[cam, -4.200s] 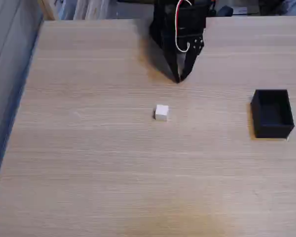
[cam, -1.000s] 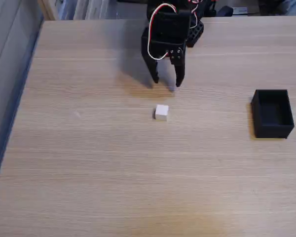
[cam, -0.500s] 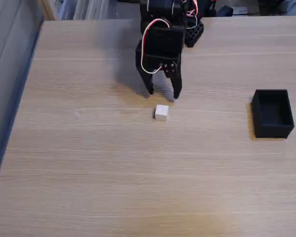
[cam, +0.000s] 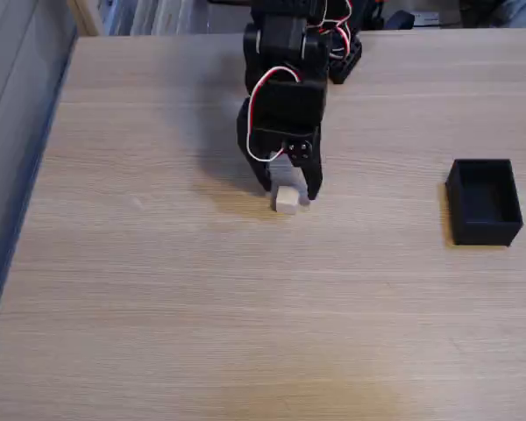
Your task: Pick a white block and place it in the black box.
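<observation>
The white block [cam: 287, 202] rests on the wooden table near its middle, partly shaded by the arm. My black gripper [cam: 287, 190] reaches down from the far side and stands open, one fingertip on each side of the block's upper part. Whether the fingers touch the block cannot be told. The black box [cam: 483, 201] sits empty on the table at the right, well apart from the gripper.
The arm's base and red and white wires [cam: 285, 74] stand at the table's far edge. The table's left edge [cam: 35, 175] drops off to a grey floor. Wide bare wood lies in front of the block and between block and box.
The gripper has opened and travelled toward the near side, from behind the block to straddling it. Block and box have not moved.
</observation>
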### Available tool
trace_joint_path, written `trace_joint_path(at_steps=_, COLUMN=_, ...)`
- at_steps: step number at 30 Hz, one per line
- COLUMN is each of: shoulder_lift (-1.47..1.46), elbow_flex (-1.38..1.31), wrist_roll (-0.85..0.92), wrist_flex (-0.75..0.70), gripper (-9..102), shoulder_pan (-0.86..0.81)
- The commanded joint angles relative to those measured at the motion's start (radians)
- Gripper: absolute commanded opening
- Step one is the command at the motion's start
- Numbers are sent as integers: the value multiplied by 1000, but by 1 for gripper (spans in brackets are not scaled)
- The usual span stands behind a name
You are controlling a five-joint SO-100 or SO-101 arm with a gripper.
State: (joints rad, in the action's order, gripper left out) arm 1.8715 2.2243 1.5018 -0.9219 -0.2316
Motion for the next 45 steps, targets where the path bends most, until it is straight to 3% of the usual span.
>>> trace_joint_path(at_steps=1, shoulder_lift=-31, elbow_flex=-60, wrist_roll=-6, wrist_flex=12, gripper=27, shoulder_pan=2)
trace_joint_path(at_steps=10, shoulder_lift=-52, elbow_flex=-57, wrist_roll=48, wrist_flex=-25, gripper=15, shoulder_pan=-2)
trace_joint_path(at_steps=13, shoulder_lift=-52, elbow_flex=-51, wrist_roll=20, wrist_flex=-25, gripper=0, shoulder_pan=12)
trace_joint_path(at_steps=27, shoulder_lift=184, elbow_flex=-44, wrist_roll=37, wrist_flex=-107, gripper=0, shoulder_pan=69)
trace_joint_path(at_steps=37, shoulder_lift=480, elbow_flex=-32, wrist_roll=-2, wrist_flex=-264, gripper=0, shoulder_pan=417)
trace_joint_path(at_steps=45, shoulder_lift=463, elbow_flex=-121, wrist_roll=-40, wrist_flex=-288, gripper=0, shoulder_pan=696)
